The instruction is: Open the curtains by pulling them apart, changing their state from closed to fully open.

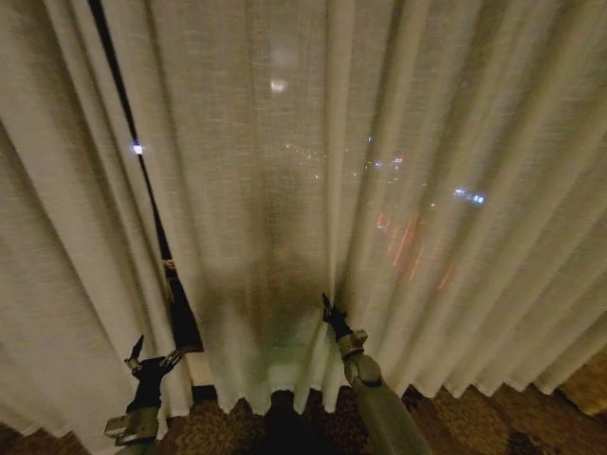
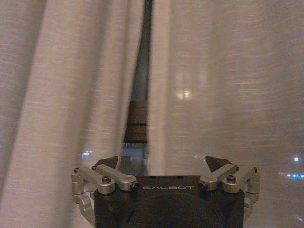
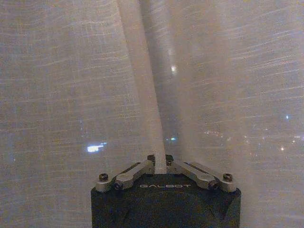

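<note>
The curtains are two sheer cream panels, a left panel (image 1: 57,246) and a wide right panel (image 1: 408,142), with a narrow dark gap (image 1: 142,180) between them. My right gripper (image 1: 327,306) is low against the right panel. In the right wrist view the right gripper (image 3: 160,160) is shut on a vertical pleat (image 3: 140,85) of that panel. My left gripper (image 1: 156,353) sits low just below the gap, open. In the left wrist view the left gripper (image 2: 162,164) has its fingers spread wide, empty, facing the gap (image 2: 142,57) between both panels.
Patterned dark carpet (image 1: 474,417) runs under the curtain hems. City lights (image 1: 469,197) glow through the fabric. A dark window frame piece (image 2: 137,126) shows inside the gap.
</note>
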